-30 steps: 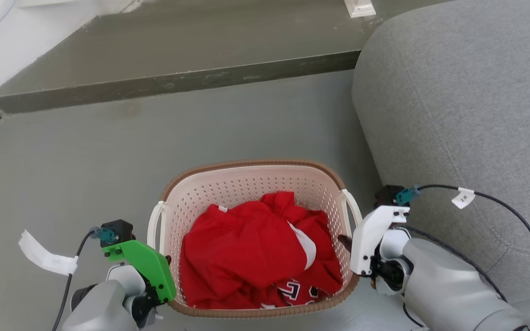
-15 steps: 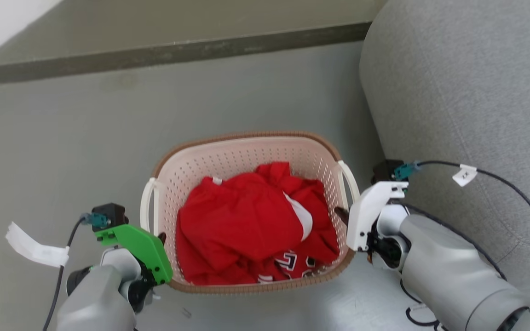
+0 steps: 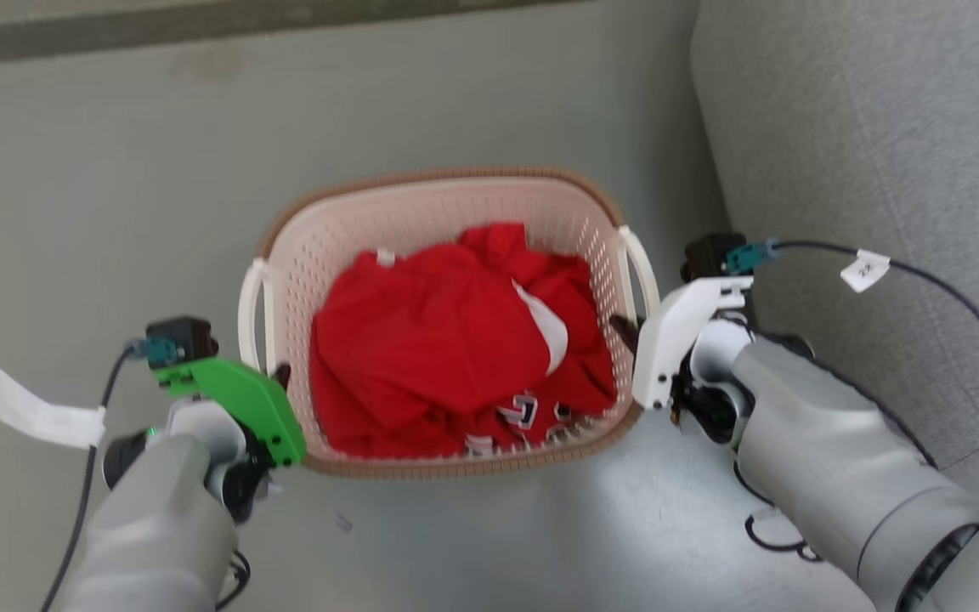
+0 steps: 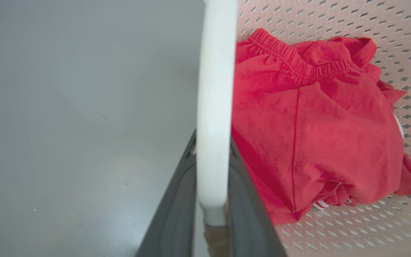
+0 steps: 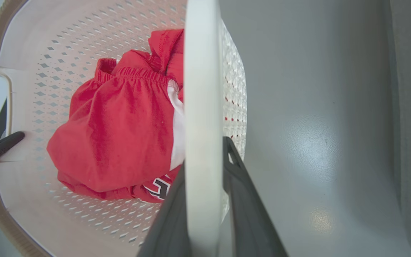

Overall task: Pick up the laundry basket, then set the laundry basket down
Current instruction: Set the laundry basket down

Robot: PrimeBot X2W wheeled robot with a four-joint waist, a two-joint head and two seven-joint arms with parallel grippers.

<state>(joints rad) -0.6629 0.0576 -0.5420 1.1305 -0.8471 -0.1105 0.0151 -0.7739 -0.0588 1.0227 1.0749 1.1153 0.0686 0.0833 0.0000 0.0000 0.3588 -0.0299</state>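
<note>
1 laundry basket [image 3: 438, 177], 2 handles [image 3: 245, 306]: left gripper [image 3: 280, 376], right gripper [image 3: 623, 328] clamp 1 ea.

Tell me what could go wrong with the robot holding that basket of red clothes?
1. The left gripper and right gripper each pinch only a thin white handle of the laundry basket. If one slips, the basket could tilt and spill the red clothes.
2. The grey sofa sits close beside the right arm, so the arm might bump it.

laundry basket [image 3: 421, 211] | cream, perforated, brown rim | upright | red clothes [image 3: 430, 340] inside
</note>
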